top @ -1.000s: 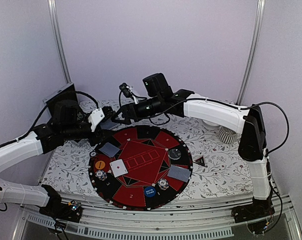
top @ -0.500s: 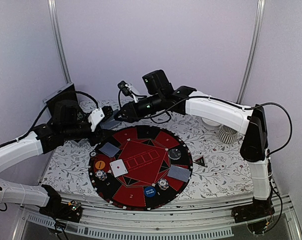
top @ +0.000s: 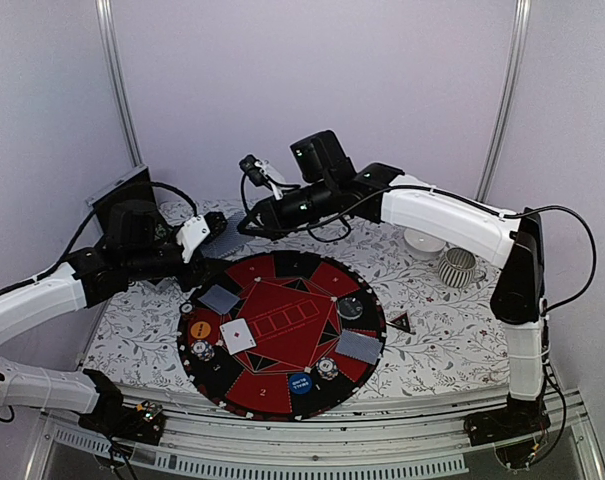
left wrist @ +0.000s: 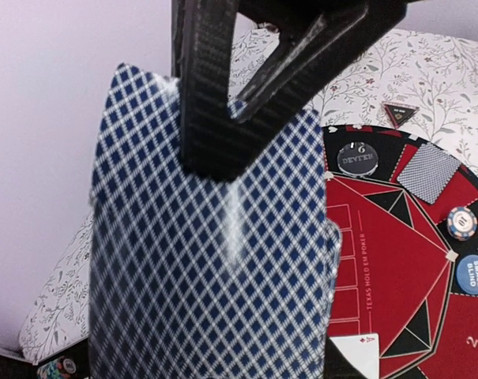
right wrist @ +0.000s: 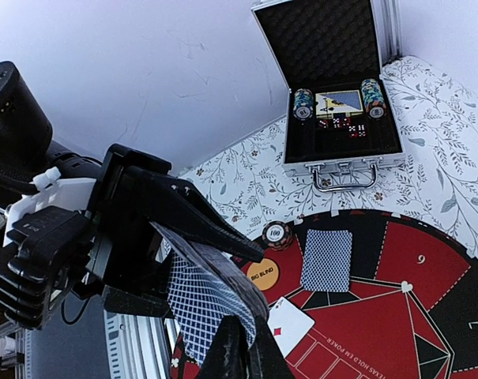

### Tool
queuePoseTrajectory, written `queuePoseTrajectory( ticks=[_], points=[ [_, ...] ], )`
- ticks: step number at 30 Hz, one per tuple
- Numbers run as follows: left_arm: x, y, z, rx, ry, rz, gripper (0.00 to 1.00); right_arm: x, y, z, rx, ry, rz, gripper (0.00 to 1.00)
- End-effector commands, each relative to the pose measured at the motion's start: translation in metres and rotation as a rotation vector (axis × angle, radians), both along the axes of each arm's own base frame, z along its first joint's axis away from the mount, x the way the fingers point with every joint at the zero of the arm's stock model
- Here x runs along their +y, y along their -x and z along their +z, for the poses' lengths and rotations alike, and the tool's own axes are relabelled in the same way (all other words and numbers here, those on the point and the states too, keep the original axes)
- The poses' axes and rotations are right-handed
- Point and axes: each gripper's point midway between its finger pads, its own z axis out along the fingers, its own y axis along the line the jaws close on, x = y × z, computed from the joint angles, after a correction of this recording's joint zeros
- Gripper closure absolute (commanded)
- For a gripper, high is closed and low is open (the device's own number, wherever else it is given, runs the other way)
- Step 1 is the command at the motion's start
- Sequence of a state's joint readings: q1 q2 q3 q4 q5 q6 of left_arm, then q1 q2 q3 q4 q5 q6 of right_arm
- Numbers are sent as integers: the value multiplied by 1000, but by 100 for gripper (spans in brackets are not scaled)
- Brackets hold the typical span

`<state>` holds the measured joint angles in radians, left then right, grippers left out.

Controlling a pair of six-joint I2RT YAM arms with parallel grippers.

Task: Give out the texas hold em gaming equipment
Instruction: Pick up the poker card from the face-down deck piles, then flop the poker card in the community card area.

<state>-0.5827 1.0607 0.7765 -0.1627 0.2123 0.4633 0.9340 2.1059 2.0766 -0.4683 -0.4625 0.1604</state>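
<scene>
We see left gripper (left wrist: 215, 154) clamped on card deck (left wrist: 215, 276), right gripper (right wrist: 240, 347) pinched onto the deck's edge above poker mat (top: 282, 292).

Blue-checked card stack (left wrist: 215, 268) stands clamped in the left tool (left wrist: 219, 158), beyond the mat (top: 282, 345). On the mat lie two face-down cards (top: 219, 299), a face-up card (top: 238, 335), chips (top: 203, 350), an orange button (top: 199, 328) and a blue button (top: 301, 382). The triangle marker (top: 400, 322) lies just right of it.

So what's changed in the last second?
The right gripper closed, apparently pinching the edge of the deck in the left gripper. The left arm and everything on the round mat stayed put.
</scene>
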Motion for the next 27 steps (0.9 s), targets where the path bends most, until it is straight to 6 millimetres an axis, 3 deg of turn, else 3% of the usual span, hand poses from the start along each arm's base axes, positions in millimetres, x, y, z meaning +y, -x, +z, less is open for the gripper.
queuePoseTrajectory(
  ticks=[1,5,12,21,27],
  points=[
    [-5,2,7,-24,16,-17,58,-15,-4,32,-69,-12,-37,97],
    [-5,2,6,-23,13,-12,58,-18,-1,37,-80,-16,-26,98],
    [-2,-2,10,-29,20,16,58,-33,2,71,-126,-66,-15,99],
    [8,-17,15,-34,37,106,58,-72,-13,112,-213,-102,-96,99],
    [21,-29,23,-53,51,194,58,-98,-39,113,-304,-39,-238,99]
  ],
)
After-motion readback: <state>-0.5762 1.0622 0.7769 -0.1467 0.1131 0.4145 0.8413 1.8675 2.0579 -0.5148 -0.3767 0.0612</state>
